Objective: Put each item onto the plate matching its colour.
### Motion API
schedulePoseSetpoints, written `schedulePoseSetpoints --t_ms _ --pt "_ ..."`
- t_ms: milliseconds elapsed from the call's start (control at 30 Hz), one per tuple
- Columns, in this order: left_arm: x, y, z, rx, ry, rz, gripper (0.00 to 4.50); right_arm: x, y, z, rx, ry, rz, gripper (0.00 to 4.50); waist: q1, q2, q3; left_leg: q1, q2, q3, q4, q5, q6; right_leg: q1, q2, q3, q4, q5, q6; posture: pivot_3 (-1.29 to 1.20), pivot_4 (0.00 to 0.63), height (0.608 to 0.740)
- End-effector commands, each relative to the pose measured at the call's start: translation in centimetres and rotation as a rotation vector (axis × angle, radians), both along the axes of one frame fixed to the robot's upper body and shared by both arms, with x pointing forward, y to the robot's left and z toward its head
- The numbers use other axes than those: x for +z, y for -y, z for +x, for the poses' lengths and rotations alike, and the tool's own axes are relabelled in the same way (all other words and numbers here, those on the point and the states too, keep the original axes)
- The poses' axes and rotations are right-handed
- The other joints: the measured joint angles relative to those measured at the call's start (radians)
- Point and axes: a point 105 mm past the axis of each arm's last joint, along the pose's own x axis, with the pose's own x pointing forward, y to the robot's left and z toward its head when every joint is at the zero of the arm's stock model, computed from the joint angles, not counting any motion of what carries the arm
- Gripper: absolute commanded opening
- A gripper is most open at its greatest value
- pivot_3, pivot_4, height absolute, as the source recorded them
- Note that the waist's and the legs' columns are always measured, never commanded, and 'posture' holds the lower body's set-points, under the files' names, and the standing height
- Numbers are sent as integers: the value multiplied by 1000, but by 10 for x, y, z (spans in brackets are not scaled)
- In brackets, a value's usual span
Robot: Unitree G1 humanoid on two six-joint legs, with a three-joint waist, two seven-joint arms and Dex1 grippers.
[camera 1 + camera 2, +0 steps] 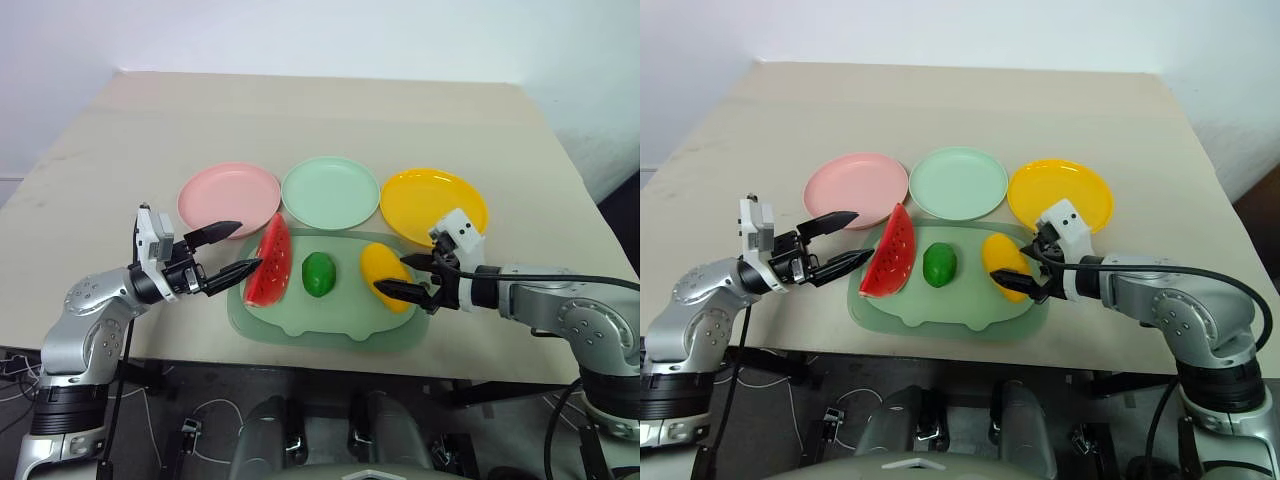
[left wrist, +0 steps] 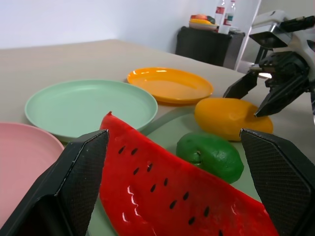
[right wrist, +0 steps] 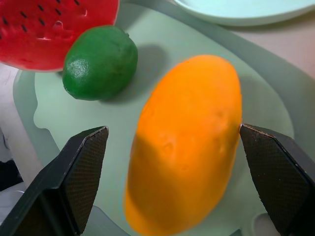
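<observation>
Three toy foods lie in a row on the pale green mat (image 1: 330, 320): a red watermelon wedge (image 1: 271, 262), a round green fruit (image 1: 318, 273) and an oblong yellow fruit (image 1: 386, 276). Behind the mat sit a pink plate (image 1: 228, 198), a mint green plate (image 1: 330, 192) and a yellow plate (image 1: 434, 205). My left gripper (image 1: 232, 250) is open just left of the wedge, its fingers level with the wedge's left side. My right gripper (image 1: 400, 274) is open with a finger on either side of the yellow fruit's right end, and the right wrist view shows that fruit (image 3: 189, 142) between the fingers.
The mat lies close to the table's front edge (image 1: 300, 368). Bare beige tabletop stretches behind the plates and out to both sides. A dark cabinet (image 2: 209, 44) with bottles on top stands off the table in the background.
</observation>
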Motion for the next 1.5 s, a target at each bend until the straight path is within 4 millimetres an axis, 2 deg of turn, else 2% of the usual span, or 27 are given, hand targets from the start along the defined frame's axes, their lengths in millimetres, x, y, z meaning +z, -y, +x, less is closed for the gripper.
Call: schedulePoseSetpoints --t_ms 33,200,267,367,400,500,567,633,733,867,1033,1167,1267,1333,1400,1500 --pt "8 0 -1 -3 45 -1 4466 0 -4 7 -20 16 -29 4500 -1 0 0 0 0 0 0 0 0 0 0 0 0 0 0 0 150 696" --pt "9 -1 0 1 51 1 4466 -9 3 16 -72 19 -116 4500 0 0 0 -1 0 1 0 0 0 -1 0 0 0 0 0 0 150 696" --pt "10 -1 1 3 55 -3 4500 -11 7 20 -89 36 -155 4108 -1 0 0 -1 0 1 0 0 0 -1 0 0 0 0 0 0 150 696" --pt "9 0 0 -1 52 -1 4500 1 4 18 -64 70 -113 3277 0 0 0 0 0 1 0 0 0 -1 0 0 0 -1 1 0 150 696" --pt "8 0 0 0 51 2 4500 4 4 18 -61 78 -109 3185 0 0 0 0 0 1 0 0 0 -1 0 0 0 -1 1 0 150 696" --pt "10 0 0 5 56 -5 4500 12 7 17 -53 98 -108 3185 0 0 0 0 0 1 0 0 0 -1 0 0 0 0 1 0 150 696" --pt "12 0 0 8 61 -6 4500 31 7 19 -39 137 -58 3185 -1 0 0 0 0 1 0 0 0 -1 0 0 0 0 1 0 150 696" --pt "14 0 0 13 65 -7 4500 49 12 28 -75 183 -28 3185 -2 1 0 -1 0 1 0 0 0 -1 0 0 0 0 1 0 150 696" --pt "16 -1 0 17 69 -7 4500 63 22 46 -148 223 -21 3185 -3 1 0 0 0 1 0 0 0 -1 0 0 0 0 1 0 150 696" --pt "20 -2 -1 36 82 -18 4500 58 39 78 -213 262 -91 3185 -1 1 0 0 0 2 -1 0 0 -1 0 0 0 1 0 0 150 696" --pt "21 -2 -3 39 76 -12 4500 37 54 116 -292 201 -118 3185 -6 1 0 -1 0 4 -1 0 0 -3 0 2 2 2 2 0 150 696" --pt "25 -1 -4 33 78 -13 4500 16 63 135 -328 151 -210 3185 -9 1 0 0 0 5 -1 1 -1 -4 0 2 4 2 3 0 150 696" --pt "26 0 -4 33 78 -13 4500 14 62 140 -324 148 -210 3185 -10 1 0 0 1 5 -1 1 -1 -4 1 2 4 2 3 0 150 696" --pt "28 0 -4 32 77 -13 4500 18 58 142 -318 150 -195 3925 -10 1 0 0 1 5 -1 1 -1 -4 1 2 4 2 3 0 150 696" --pt "27 0 -5 31 75 -12 4500 23 56 141 -300 173 -200 4470 -8 1 1 0 1 5 0 1 -1 -4 0 2 5 2 3 0 150 696" --pt "27 -1 -6 32 70 -11 4500 36 57 135 -282 205 -197 4470 -8 2 1 0 0 5 0 1 -1 -4 0 2 5 2 3 0 150 696"
